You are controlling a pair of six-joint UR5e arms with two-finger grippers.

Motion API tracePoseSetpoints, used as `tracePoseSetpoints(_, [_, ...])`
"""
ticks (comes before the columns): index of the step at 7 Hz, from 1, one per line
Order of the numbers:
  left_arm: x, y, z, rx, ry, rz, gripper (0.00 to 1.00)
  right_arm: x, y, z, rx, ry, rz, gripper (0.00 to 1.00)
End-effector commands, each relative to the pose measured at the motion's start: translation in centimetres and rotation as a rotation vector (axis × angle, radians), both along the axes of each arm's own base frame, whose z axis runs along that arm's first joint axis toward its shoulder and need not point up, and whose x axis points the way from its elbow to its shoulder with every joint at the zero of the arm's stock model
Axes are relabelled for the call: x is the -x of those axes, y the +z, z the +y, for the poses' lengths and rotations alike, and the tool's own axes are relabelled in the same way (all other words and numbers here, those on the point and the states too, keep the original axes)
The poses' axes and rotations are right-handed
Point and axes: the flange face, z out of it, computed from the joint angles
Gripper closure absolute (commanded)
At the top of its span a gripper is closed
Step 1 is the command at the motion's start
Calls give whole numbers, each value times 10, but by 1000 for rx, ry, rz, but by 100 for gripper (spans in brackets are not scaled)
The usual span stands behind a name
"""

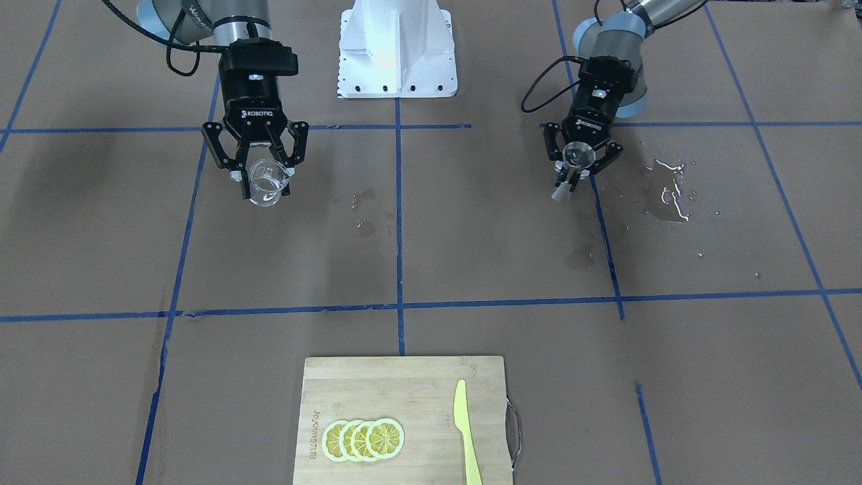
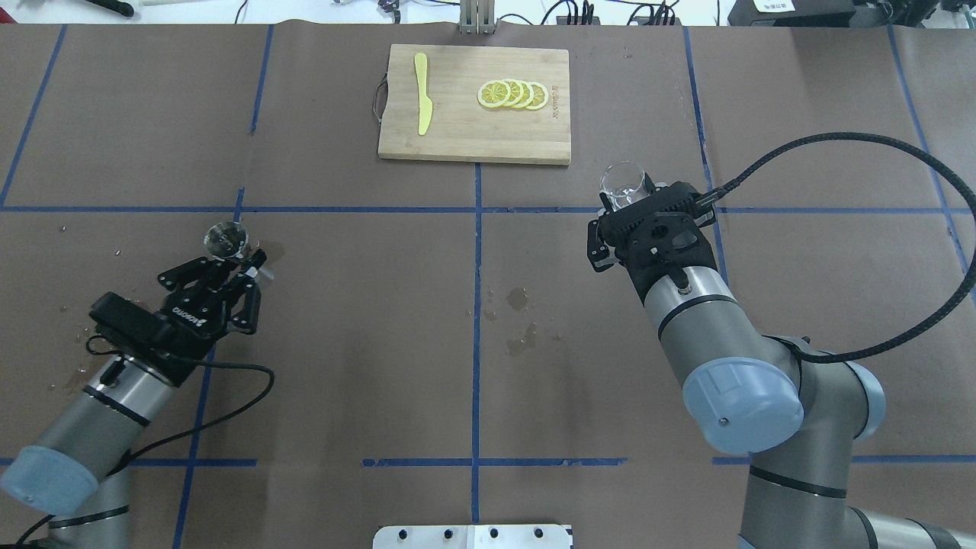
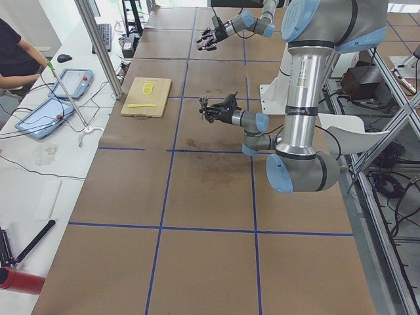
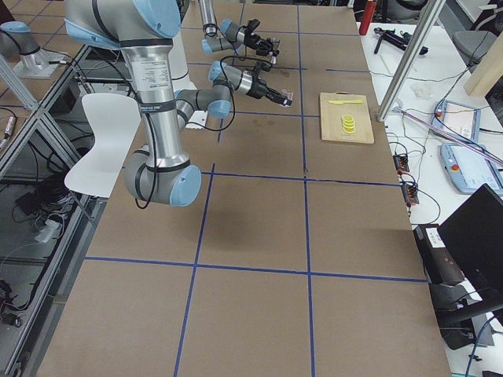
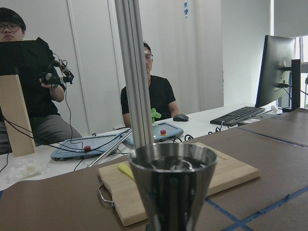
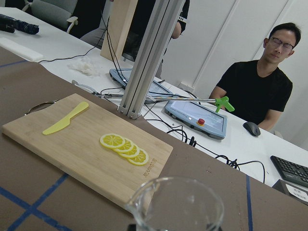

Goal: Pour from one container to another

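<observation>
Left gripper (image 1: 576,172) clamps the jigger (image 1: 578,155); right gripper (image 1: 264,176) clamps the glass cup (image 1: 268,185). Cutting board (image 1: 377,391) far off; cup's contents unclear.

Small clear glass cup (image 1: 268,183) with pouring lip, upright in right gripper (image 1: 264,178), steel hourglass jigger (image 2: 225,238), wide end up, in left gripper (image 2: 236,258), well apart

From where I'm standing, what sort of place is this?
Probably a robotics lab, not a kitchen: a left arm and right arm reach over a table gridded with blue tape, while a person sits by a control tablet with a red stop button.
</observation>
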Motion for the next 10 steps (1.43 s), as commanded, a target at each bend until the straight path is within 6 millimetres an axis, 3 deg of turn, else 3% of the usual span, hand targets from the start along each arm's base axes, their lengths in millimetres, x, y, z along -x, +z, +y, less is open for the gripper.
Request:
tracePoseSetpoints(1, [42, 41, 8, 4, 0, -2, 100, 0, 3, 0, 4, -1, 3, 100])
tracePoseSetpoints(3, [52, 70, 8, 95, -13, 163, 100, -1, 8, 0, 17, 6, -12, 100])
tracePoseSetpoints(4, [57, 101, 6, 123, -73, 108, 100, -1, 8, 0, 17, 6, -12, 100])
tracePoseSetpoints(6, [57, 131, 8, 145, -132, -26, 100, -1, 8, 0, 17, 6, -12, 100])
tracePoseSetpoints(10, [43, 134, 16, 155, -70, -55, 100, 0, 9, 0, 19, 7, -11, 100])
